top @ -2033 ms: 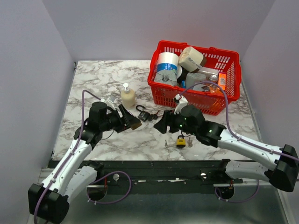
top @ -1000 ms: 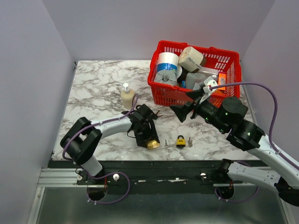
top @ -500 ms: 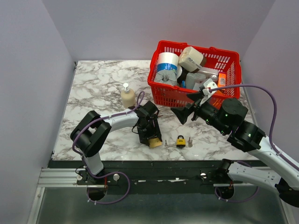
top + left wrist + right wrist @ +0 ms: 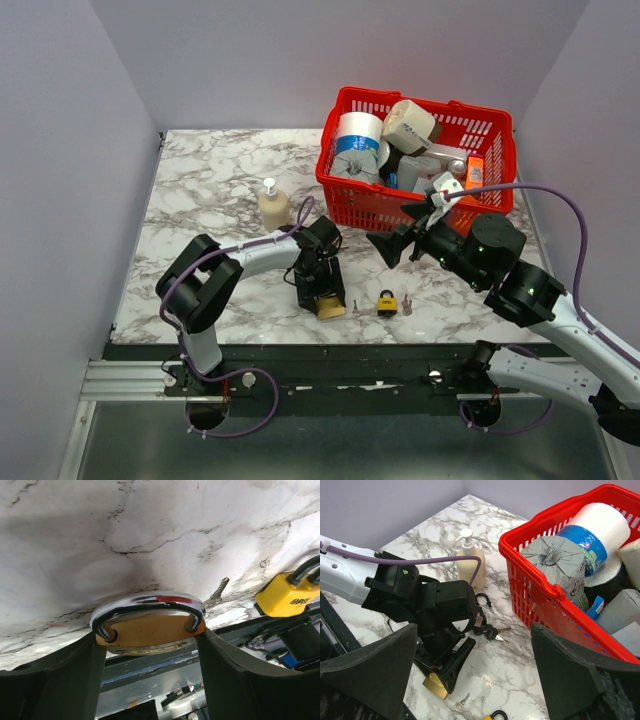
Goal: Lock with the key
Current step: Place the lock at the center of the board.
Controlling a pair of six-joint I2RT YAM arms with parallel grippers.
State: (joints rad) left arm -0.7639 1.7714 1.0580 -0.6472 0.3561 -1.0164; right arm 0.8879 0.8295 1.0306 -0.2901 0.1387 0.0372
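My left gripper point(image 4: 322, 296) is shut on a brass padlock point(image 4: 329, 308) with a chrome shackle and holds it low against the marble near the front edge. The left wrist view shows the padlock point(image 4: 150, 625) clamped between both fingers. A small silver key point(image 4: 355, 306) lies on the table just right of it, also in the left wrist view point(image 4: 217, 591) and right wrist view point(image 4: 461, 703). My right gripper point(image 4: 392, 242) is open and empty, raised in front of the basket, looking down at the left gripper point(image 4: 445, 665).
A yellow padlock point(image 4: 387, 302) with another key point(image 4: 406, 305) lies right of the silver key. A black padlock with keys point(image 4: 487, 627) lies behind the left gripper. A soap bottle point(image 4: 272, 207) stands at the back. A full red basket point(image 4: 420, 205) stands back right.
The left arm has swung from the left to the front middle, still holding the brass padlock. The right gripper has lifted away to the right and stays open.
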